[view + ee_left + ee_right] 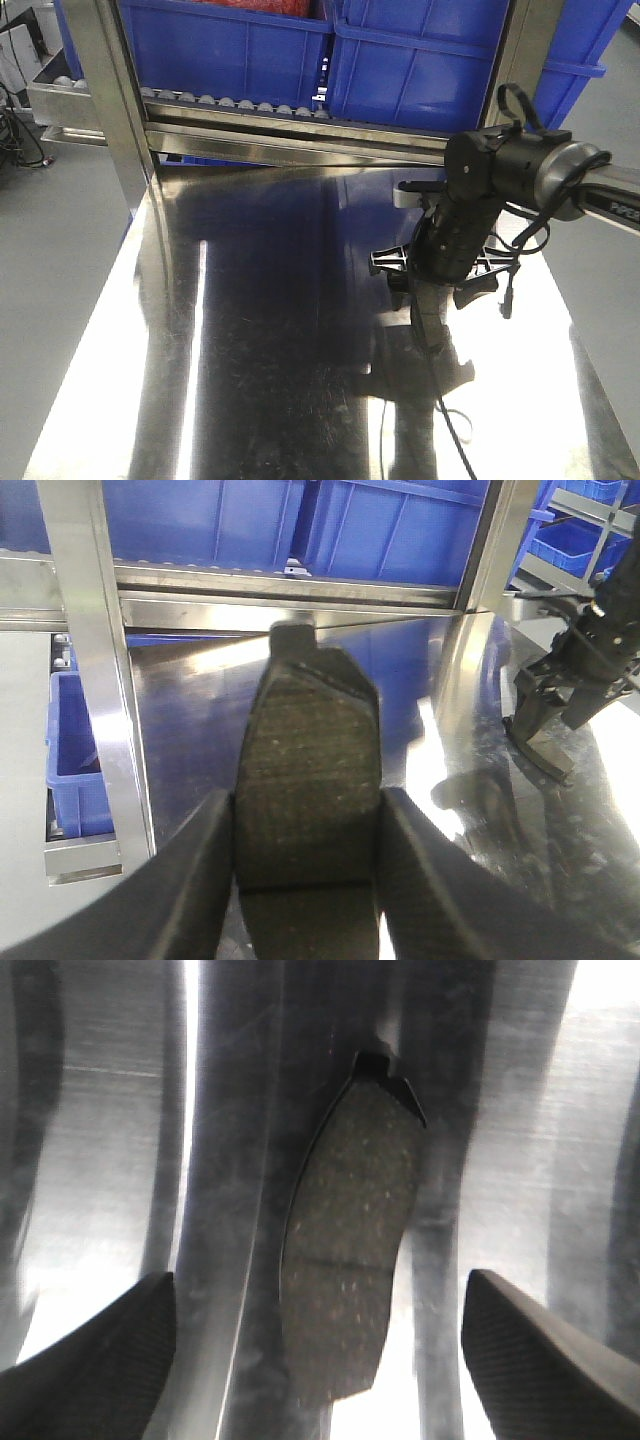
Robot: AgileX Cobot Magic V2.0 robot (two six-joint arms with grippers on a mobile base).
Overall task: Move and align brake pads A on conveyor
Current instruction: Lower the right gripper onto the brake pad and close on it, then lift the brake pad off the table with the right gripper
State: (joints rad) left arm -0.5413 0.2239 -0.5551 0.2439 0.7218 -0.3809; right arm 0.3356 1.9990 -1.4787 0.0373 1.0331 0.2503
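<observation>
In the left wrist view my left gripper is shut on a brake pad, a dark grey curved oblong with an end tab pointing away and a thin groove near the fingers. It hangs over the shiny steel table. A second brake pad lies flat on the steel in the right wrist view. My right gripper hovers open above it, one finger on each side and well apart from it. The front view shows the right gripper pointing down at the table's right half. The conveyor runs along the back of the table.
Blue bins sit on a roller conveyor along the back of the steel table. A metal post stands at the back left. More blue bins are beyond the table's left edge. The right arm shows at the right.
</observation>
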